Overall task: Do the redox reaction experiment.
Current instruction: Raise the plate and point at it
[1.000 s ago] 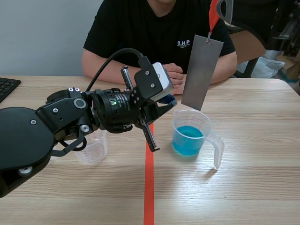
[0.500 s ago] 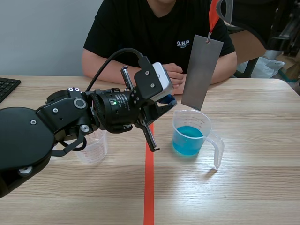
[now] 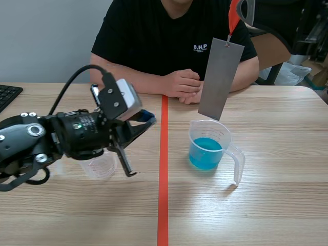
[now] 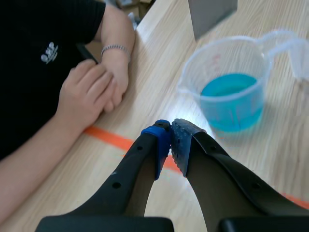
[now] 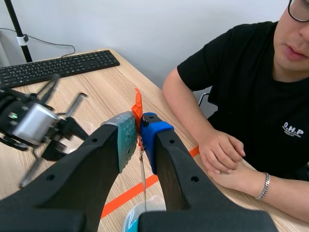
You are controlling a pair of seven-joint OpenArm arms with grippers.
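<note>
Keyboard [image 3: 7, 95]: black, at the left edge of the table [image 3: 287, 205]; in the scene view we see only its corner.
Left end effector [image 3: 147, 120]: low over the table, left of the tape line. In its wrist view we find the pads [image 4: 182, 140] pressed together with nothing between them.
Clear cup [image 3: 100, 165]: we log it as empty, standing under the left arm and partly hidden by it.
Tape line [image 3: 163, 179]: orange-red, running down the middle of the table.
Person [image 3: 174, 31]: black shirt, seated across the table, hands [image 3: 185, 84] resting together on it.
Measuring cup [image 3: 207, 146]: clear, with a handle, right of the tape line; blue liquid [image 3: 206, 152] in its lower part.
Metal plate [image 3: 221, 79]: grey, hanging tilted, its lower edge just above the measuring cup's far rim and clear of the liquid.
Right end effector [image 5: 140, 128]: above the measuring cup, clamped on the orange tag [image 5: 137, 108] from which we see the plate hang.
</note>
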